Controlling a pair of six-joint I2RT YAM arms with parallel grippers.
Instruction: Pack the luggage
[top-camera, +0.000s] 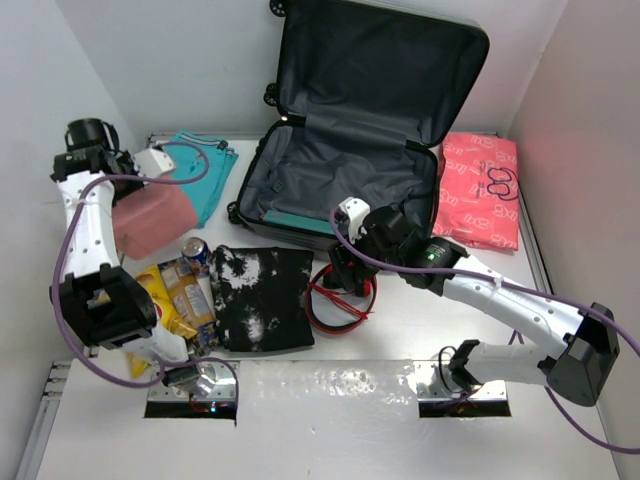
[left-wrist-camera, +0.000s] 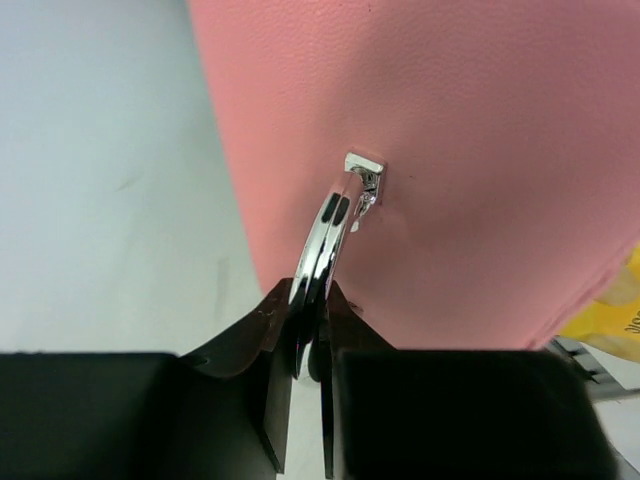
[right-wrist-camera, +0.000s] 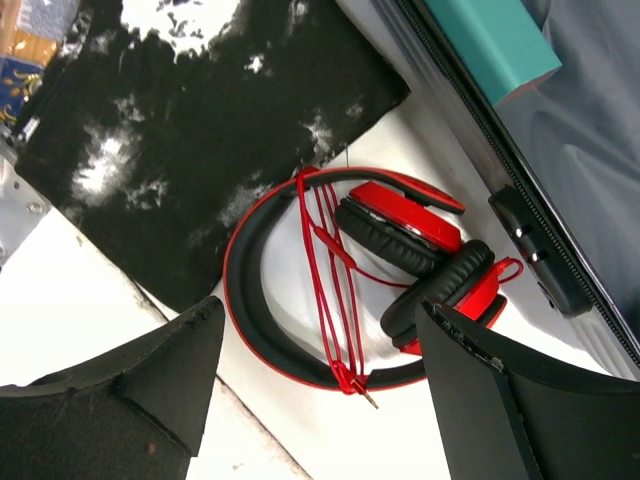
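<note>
Since the suitcase (top-camera: 340, 190) looks stiff and heavy, we'd grab its lid rim (top-camera: 458, 100); left tool (left-wrist-camera: 312, 295) clamps the pink pouch's (left-wrist-camera: 480, 150) metal ring (left-wrist-camera: 322, 235), right tool (right-wrist-camera: 320, 305) gapes empty.

**Case open, approach crowded**

The luggage (top-camera: 350, 180) is gaping wide, its lining mostly bare, a teal box (right-wrist-camera: 495, 45) hugging the near wall. Red headphones (right-wrist-camera: 400, 250) are sitting in the gap between that wall and the black shirt (top-camera: 262, 298). A pink pouch (top-camera: 155, 220) is blocking the left side.

left tool (left-wrist-camera: 318, 302) clamped — right tool (right-wrist-camera: 320, 345) agape
</note>
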